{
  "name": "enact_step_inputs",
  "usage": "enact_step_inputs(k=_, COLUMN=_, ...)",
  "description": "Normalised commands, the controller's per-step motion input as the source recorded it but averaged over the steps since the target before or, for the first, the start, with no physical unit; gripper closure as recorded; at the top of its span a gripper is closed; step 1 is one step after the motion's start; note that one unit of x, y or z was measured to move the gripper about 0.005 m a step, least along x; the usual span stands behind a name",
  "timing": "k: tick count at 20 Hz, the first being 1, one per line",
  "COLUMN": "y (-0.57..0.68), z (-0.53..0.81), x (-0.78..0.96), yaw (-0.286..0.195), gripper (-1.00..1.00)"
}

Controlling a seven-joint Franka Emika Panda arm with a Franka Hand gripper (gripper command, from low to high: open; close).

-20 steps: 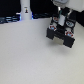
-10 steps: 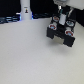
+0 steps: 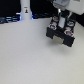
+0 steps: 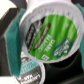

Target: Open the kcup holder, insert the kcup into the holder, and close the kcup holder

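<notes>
The kcup holder (image 3: 55,33), a black boxy unit, stands at the far right of the exterior view on the white table. My gripper (image 3: 62,23) hangs right over its top, with the arm coming down from above. In the wrist view the kcup (image 4: 50,30), a white pod with a green printed lid, fills most of the picture, lying tilted and close between my fingers (image 4: 9,42). My gripper is shut on it. A second pod's lid (image 4: 27,70) shows just beyond it. In the exterior view the kcup shows as a small white shape between my fingers.
A white upright object (image 3: 25,9) with a blue glow stands at the back on the exterior view's left, against a dark background. The white table (image 3: 30,55) stretches across the front and the exterior view's left.
</notes>
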Motion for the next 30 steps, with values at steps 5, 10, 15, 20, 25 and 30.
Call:
enact_step_inputs(k=5, y=0.13, z=-0.18, x=0.04, yaw=0.052, gripper=1.0)
enact_step_inputs(k=10, y=0.16, z=-0.08, x=0.08, yaw=0.045, gripper=1.0)
enact_step_inputs(k=15, y=0.15, z=0.09, x=0.1, yaw=0.065, gripper=-1.0)
enact_step_inputs(k=20, y=0.19, z=0.03, x=0.11, yaw=0.054, gripper=-1.0)
enact_step_inputs(k=25, y=0.04, z=0.24, x=0.18, yaw=0.084, gripper=-1.0)
enact_step_inputs(k=30, y=-0.29, z=0.46, x=0.35, yaw=0.111, gripper=-1.0)
